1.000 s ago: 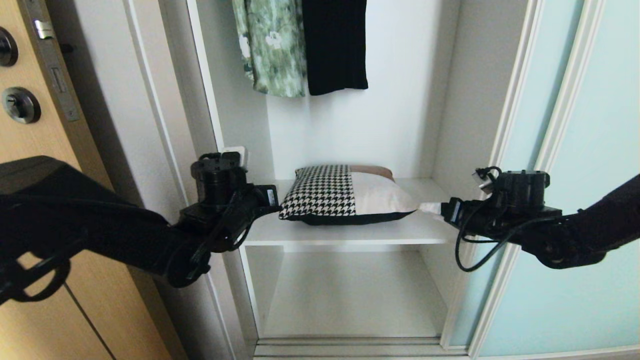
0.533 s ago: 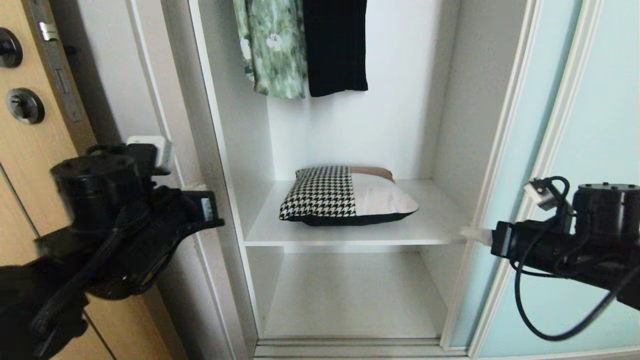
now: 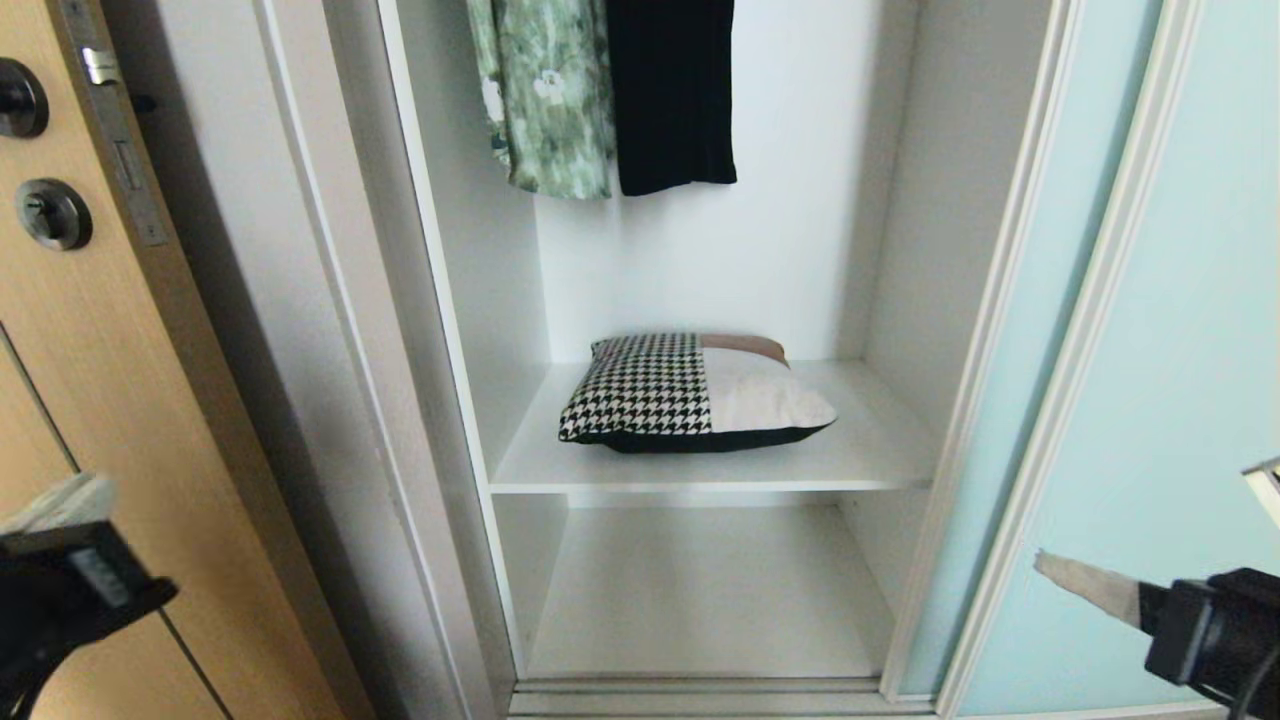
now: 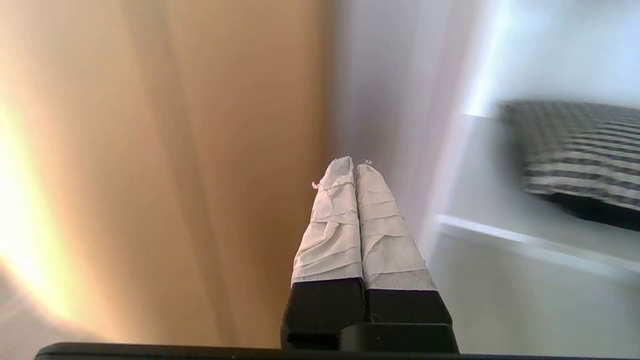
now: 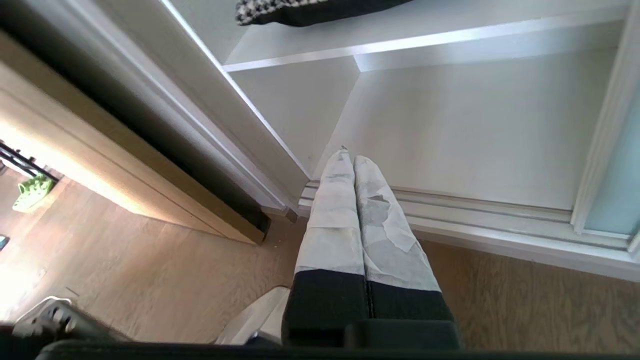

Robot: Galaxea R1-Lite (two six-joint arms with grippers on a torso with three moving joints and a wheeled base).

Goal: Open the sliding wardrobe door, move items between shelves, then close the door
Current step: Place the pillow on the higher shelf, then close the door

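The houndstooth cushion (image 3: 690, 392) lies flat on the upper shelf (image 3: 860, 455), its long axis across the compartment. Both grippers hang low outside the wardrobe, jaws pressed together and empty. The right gripper (image 3: 1085, 583), in front of the sliding wardrobe door (image 3: 1150, 400), looks better placed for it than the left gripper (image 4: 354, 167).

My head camera looks forward and down into the open wardrobe, close to its upper shelf (image 3: 700, 470). My left wrist camera faces that shelf's front edge from beside the oak door (image 4: 150, 150). My right wrist camera looks down at the floor (image 5: 150, 280) and bottom compartment. All share the houndstooth cushion (image 3: 690, 395).
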